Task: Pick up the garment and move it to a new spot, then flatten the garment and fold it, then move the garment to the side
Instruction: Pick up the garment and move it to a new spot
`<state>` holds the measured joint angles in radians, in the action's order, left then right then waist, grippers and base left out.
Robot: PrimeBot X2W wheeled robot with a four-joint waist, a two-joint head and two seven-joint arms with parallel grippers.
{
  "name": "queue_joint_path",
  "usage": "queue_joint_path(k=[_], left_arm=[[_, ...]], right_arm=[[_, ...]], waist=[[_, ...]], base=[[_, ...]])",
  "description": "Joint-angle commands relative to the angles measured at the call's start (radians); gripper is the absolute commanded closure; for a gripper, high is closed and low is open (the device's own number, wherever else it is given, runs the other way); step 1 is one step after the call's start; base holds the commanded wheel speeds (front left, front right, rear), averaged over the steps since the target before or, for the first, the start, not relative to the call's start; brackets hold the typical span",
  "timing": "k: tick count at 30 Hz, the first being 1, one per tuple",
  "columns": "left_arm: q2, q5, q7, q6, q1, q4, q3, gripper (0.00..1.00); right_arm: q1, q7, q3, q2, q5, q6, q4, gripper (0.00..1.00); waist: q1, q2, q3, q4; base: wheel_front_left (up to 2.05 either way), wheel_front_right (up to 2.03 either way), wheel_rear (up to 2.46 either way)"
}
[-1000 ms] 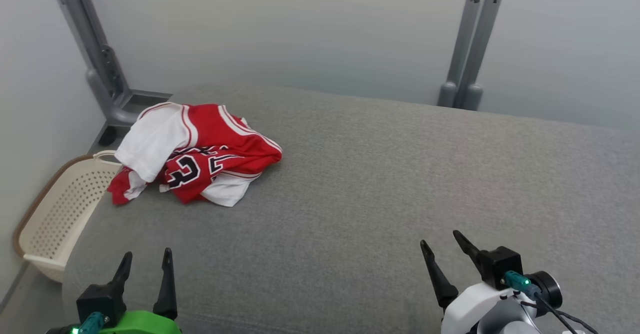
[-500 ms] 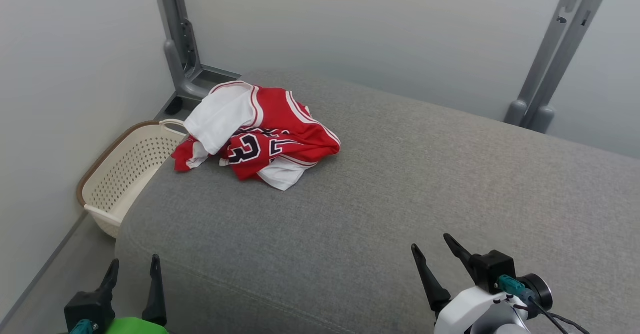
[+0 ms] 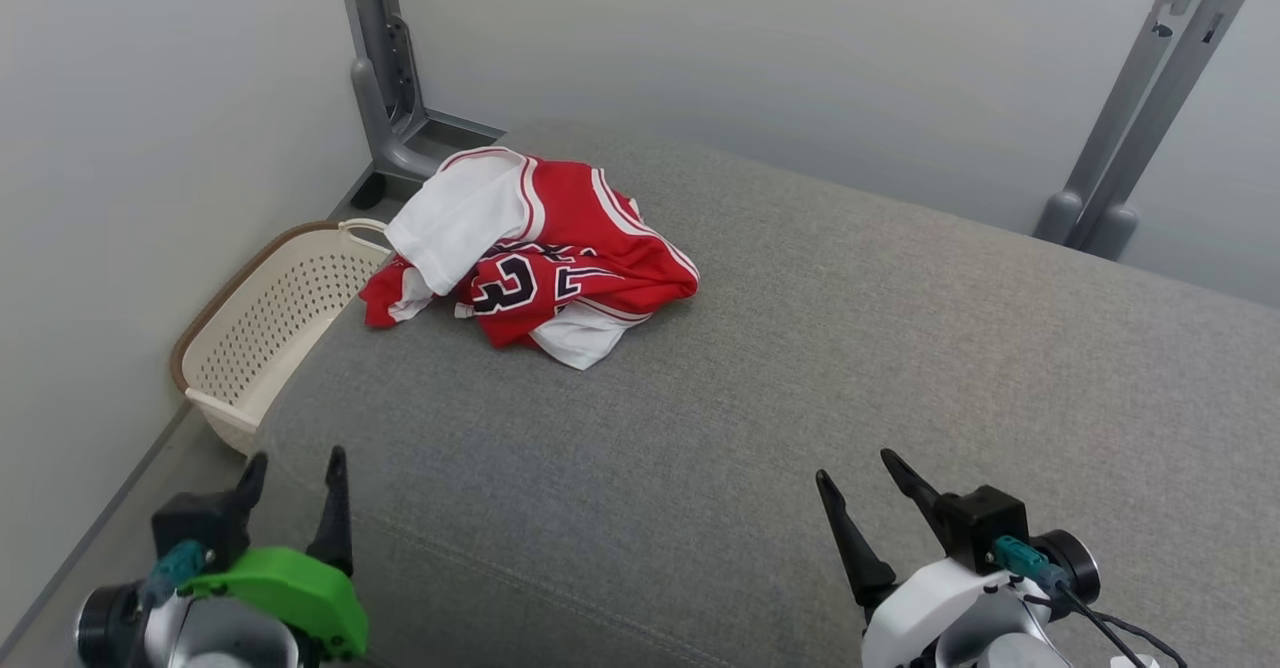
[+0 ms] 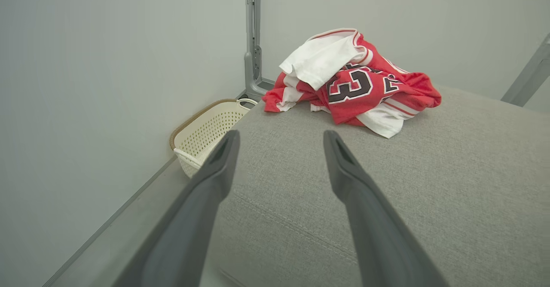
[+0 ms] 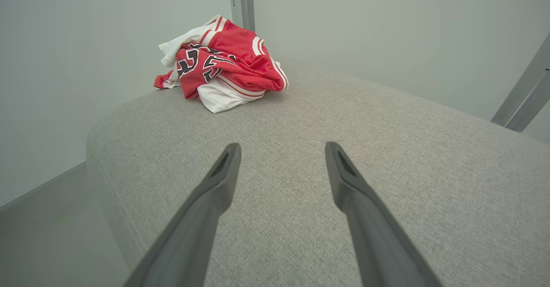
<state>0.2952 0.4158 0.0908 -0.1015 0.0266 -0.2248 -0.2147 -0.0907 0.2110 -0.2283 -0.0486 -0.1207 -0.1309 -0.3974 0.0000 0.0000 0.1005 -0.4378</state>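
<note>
My left end effector (image 3: 296, 454) hangs by the near left corner of the cushion (image 3: 800, 368), its two dark fingers (image 4: 215, 179) spread wide with nothing between them. My right end effector (image 3: 854, 464) hangs over the cushion's near edge, further right, and is likewise spread wide and empty. The jersey (image 3: 540, 258), red and white with black numerals, lies crumpled in a heap on the cushion's far left corner, well apart from both end effectors. A white part is folded over the top of the heap, and one red corner reaches the cushion's left edge. A cream perforated basket (image 3: 270, 318) stands just beside the cushion's left side. A grey post (image 3: 385, 58) rises behind the cushion's far left corner.
</note>
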Motion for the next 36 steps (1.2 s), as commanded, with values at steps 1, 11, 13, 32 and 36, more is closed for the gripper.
queue_joint_path(k=[1,11,13,32,36], left_arm=[[-0.005,0.007,-0.023,0.024,0.053,-0.027,-0.015,0.00],[-0.007,0.019,-0.212,0.147,0.460,-0.305,-0.083,0.00],[-0.002,0.021,-0.238,0.158,0.534,-0.356,-0.085,0.00],[0.078,0.070,-0.492,0.177,0.924,-0.630,-0.087,0.00],[0.085,0.049,-0.497,0.120,0.933,-0.653,-0.092,0.08]], right_arm=[[-0.013,-0.007,-0.002,-0.003,0.001,0.000,0.013,0.00],[-0.085,-0.115,-0.092,-0.020,0.056,0.000,0.145,0.00],[-0.108,-0.138,-0.129,-0.032,0.051,0.000,0.177,0.00],[-0.164,-0.223,-0.259,-0.122,0.014,0.000,0.355,0.00],[-0.162,-0.220,-0.254,-0.121,0.016,0.000,0.356,0.00]], waist=[[0.0000,0.0000,-0.013,0.012],[0.0000,0.0000,-0.167,0.140],[0.0000,0.0000,-0.211,0.178],[0.0000,0.0000,-0.479,0.374],[0.0000,0.0000,-0.476,0.380]], base=[[0.00,0.00,0.00],[0.00,0.00,0.00],[0.00,0.00,0.00],[0.00,0.00,0.00],[0.00,0.00,0.00]])
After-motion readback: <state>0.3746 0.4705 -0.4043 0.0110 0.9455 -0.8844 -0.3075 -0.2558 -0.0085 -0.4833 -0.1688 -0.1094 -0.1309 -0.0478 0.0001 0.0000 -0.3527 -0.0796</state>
